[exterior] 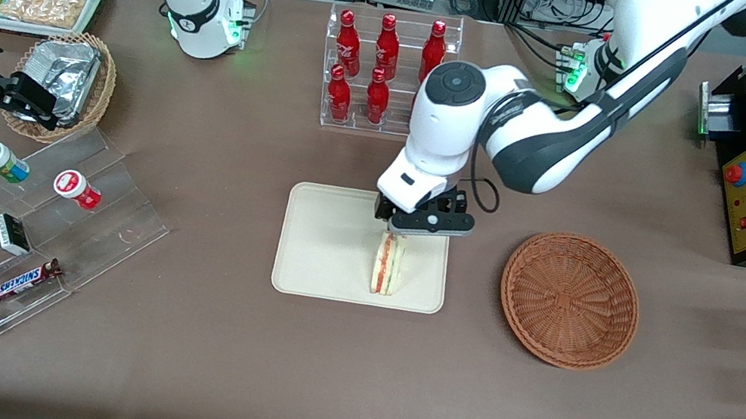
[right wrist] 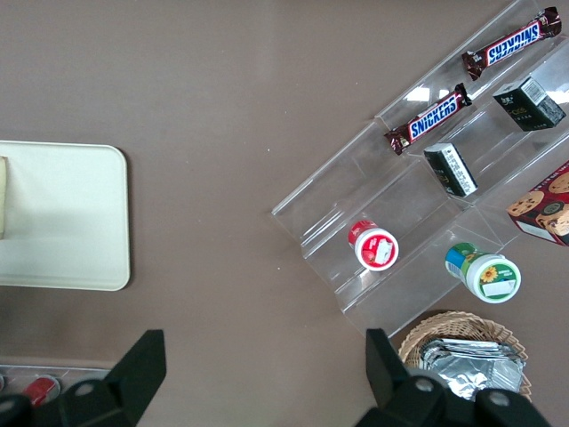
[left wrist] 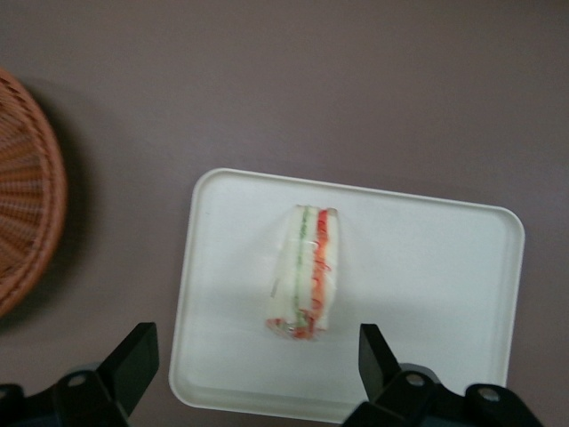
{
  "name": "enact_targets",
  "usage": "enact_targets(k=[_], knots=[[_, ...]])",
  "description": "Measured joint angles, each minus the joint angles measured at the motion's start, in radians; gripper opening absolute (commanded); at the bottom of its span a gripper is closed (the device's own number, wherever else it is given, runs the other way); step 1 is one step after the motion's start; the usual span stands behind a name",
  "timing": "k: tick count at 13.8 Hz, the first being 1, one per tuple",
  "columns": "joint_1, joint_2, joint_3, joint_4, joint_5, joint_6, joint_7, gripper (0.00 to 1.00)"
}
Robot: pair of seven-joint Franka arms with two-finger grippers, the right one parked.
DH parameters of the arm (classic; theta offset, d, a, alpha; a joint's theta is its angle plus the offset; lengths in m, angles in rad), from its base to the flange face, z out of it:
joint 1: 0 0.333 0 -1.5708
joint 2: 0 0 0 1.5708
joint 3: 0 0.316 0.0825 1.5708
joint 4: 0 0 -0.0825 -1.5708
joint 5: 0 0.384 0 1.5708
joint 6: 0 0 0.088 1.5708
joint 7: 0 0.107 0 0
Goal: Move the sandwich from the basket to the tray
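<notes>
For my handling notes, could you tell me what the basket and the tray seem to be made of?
Basket: woven wicker, reddish-brown, matte; the weave shows. Tray: likely plastic, smooth cream-white, with a moulded rim. The open gripper hangs over the sandwich on it.

The sandwich [exterior: 388, 264] was white with red, pink and green stripes. It lay on a cream-white tray [exterior: 324, 247] near the middle of the front view. The basket [exterior: 570, 299] at the right was reddish-brown and woven. The gripper [exterior: 397, 231] above the sandwich was black, on a white arm. The table [exterior: 240, 355] was plain brown. Red bottles [exterior: 384, 58] stood at the upper middle.
</notes>
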Motion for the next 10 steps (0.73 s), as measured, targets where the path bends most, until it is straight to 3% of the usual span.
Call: enact_targets(k=[6, 10], knots=[[0.006, -0.126, 0.090, 0.002, -0.127, -0.084, 0.032, 0.99], [0.008, -0.242, 0.184, 0.006, -0.246, -0.179, 0.200, 0.99]])
